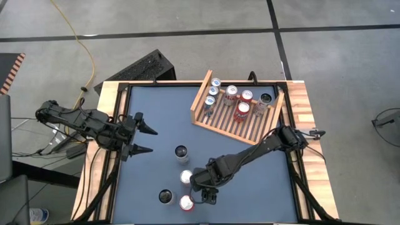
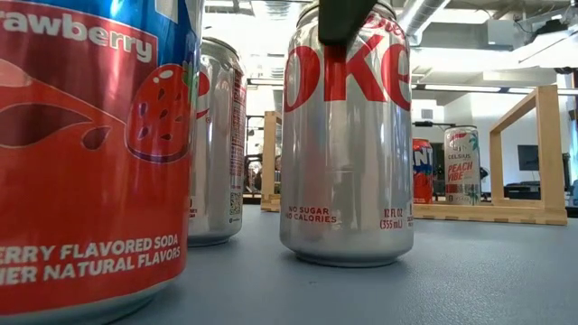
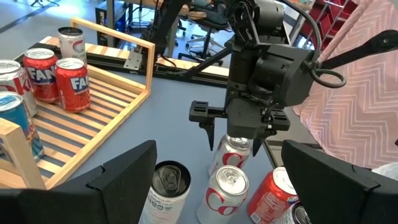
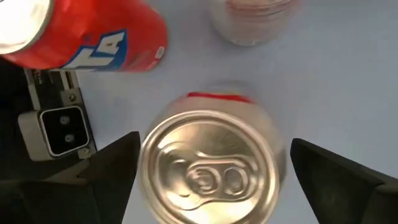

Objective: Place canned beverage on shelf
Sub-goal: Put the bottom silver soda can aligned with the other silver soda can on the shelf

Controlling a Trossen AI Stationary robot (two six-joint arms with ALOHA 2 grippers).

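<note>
Right pincer [image 4: 211, 168] is spread wide, straddling the silver cola can [image 4: 211, 165] from above for a grasp. Can stands on the bench [image 1: 250, 187], well apart from the shelf [image 1: 234, 122]. Left pincer [image 1: 145, 140] is parked released.

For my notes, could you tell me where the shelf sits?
High view: the shelf sits at the table's far right, angled, cans inside.

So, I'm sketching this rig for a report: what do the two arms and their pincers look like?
Both arms are matte black, built of jointed blocky segments with thin black cables along them. The left pincer ends in two tapered, pointed black fingers. The right pincer hangs from a boxy black wrist housing, its fingers slim and dark. No markings show.
</note>
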